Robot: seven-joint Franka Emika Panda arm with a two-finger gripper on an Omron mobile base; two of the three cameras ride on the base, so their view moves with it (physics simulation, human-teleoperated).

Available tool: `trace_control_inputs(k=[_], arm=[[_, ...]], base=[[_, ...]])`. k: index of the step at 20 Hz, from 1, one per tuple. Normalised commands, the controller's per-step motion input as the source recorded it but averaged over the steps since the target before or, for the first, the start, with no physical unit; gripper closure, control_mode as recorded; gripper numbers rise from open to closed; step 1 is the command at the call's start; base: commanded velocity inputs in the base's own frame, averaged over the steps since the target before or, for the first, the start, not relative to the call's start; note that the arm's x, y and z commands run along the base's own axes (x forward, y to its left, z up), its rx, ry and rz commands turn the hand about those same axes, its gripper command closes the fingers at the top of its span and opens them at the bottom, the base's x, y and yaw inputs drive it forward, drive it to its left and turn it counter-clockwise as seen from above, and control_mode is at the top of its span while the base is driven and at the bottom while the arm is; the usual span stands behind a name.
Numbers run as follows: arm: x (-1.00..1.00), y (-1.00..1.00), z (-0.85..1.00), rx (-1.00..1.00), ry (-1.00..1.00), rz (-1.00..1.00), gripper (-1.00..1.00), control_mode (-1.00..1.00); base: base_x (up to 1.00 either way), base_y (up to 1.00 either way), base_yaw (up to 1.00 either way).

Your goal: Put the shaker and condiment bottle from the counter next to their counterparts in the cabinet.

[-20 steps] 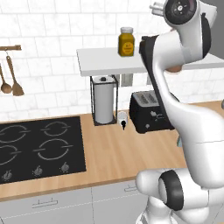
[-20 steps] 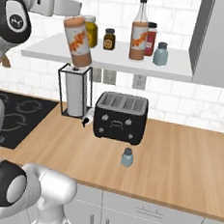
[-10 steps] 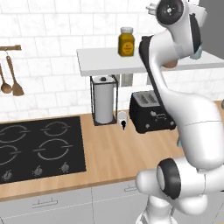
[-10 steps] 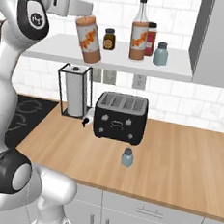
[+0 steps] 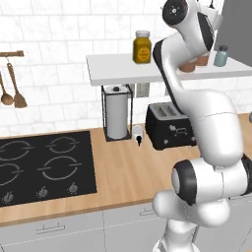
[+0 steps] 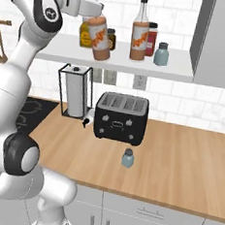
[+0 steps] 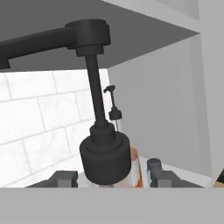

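Note:
My gripper (image 6: 94, 15) is shut on the neck of the condiment bottle (image 6: 100, 39), an orange-brown bottle with a white label. It hangs tilted just over the front of the white cabinet shelf (image 6: 119, 62). In the hand view its black cap and spout (image 7: 105, 151) rise between my fingertips (image 7: 64, 178). The counterparts stand to its right on the shelf: a twin bottle (image 6: 139, 38) and a pale blue-grey shaker (image 6: 162, 54). The other shaker (image 6: 127, 158) stands on the counter (image 6: 178, 155) in front of the toaster.
A yellow jar (image 5: 141, 47), a small dark-lidded jar (image 6: 111, 39) and a red jar (image 6: 151, 39) share the shelf. Below it stand a black toaster (image 6: 121, 117) and a paper towel holder (image 6: 77, 96). A black hob (image 5: 44, 167) lies left; a grey cupboard (image 6: 221, 42) hangs right.
The arm has carried the held bottle to the right along the shelf, closer to the twin bottle. The counter shaker has not moved.

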Motion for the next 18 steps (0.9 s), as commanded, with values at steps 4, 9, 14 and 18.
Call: trace_control_inputs(k=[4, 9, 14, 18], arm=[[0.42, -0.03, -0.01, 0.00, 0.02, -0.03, 1.00, -1.00], [0.51, -0.14, -0.05, 0.00, 0.05, -0.02, 1.00, -1.00], [0.45, -0.13, -0.25, 0.00, 0.06, 0.00, 1.00, -1.00], [0.45, -0.08, -0.09, 0.00, 0.01, 0.00, 1.00, -1.00]], base=[[0.00, 0.00, 0.00], [0.00, 0.00, 0.00], [0.00, 0.00, 0.00], [0.00, 0.00, 0.00]])
